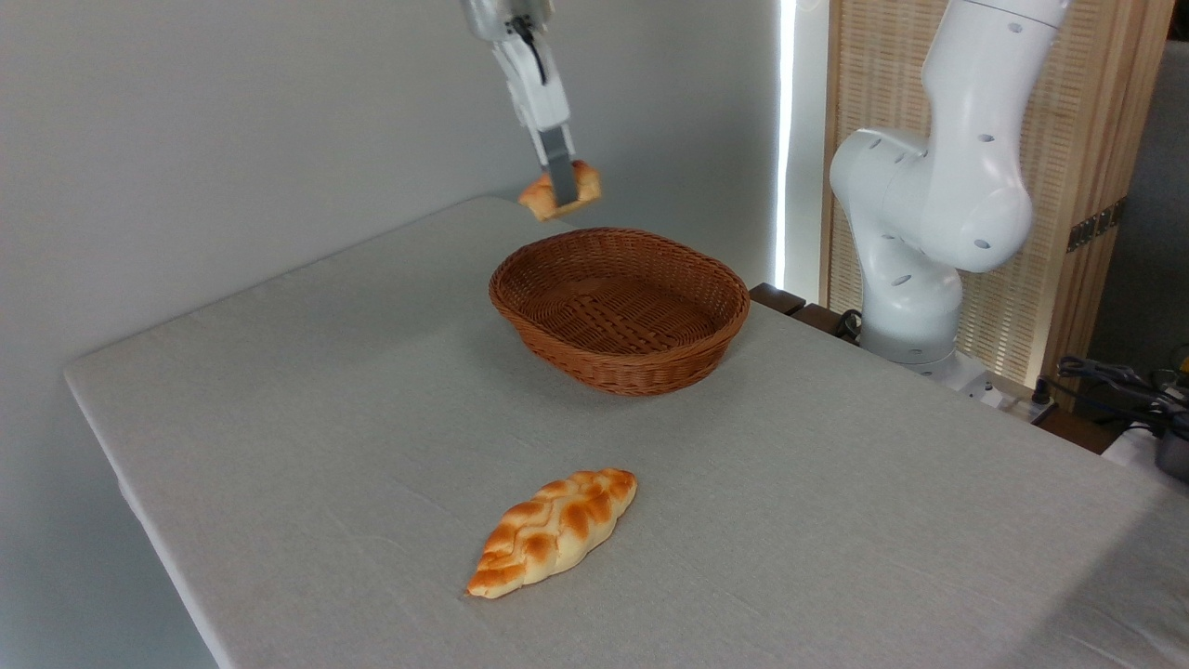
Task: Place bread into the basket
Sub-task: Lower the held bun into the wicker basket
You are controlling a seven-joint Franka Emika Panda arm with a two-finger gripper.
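The bread [582,186], a small orange-golden bun, hangs in the air pinched in my gripper [560,190], which is shut on it. One grey finger crosses the front of the bun and hides its middle. The bun is above the far left rim of the basket [520,316], an oval reddish-brown wicker basket standing on the table with nothing in it.
A long braided golden loaf [553,531] lies on the grey tablecloth [325,390] near the front. My white arm base [920,232] stands at the right, beyond the table edge. Cables and dark gear [1124,386] sit at the far right.
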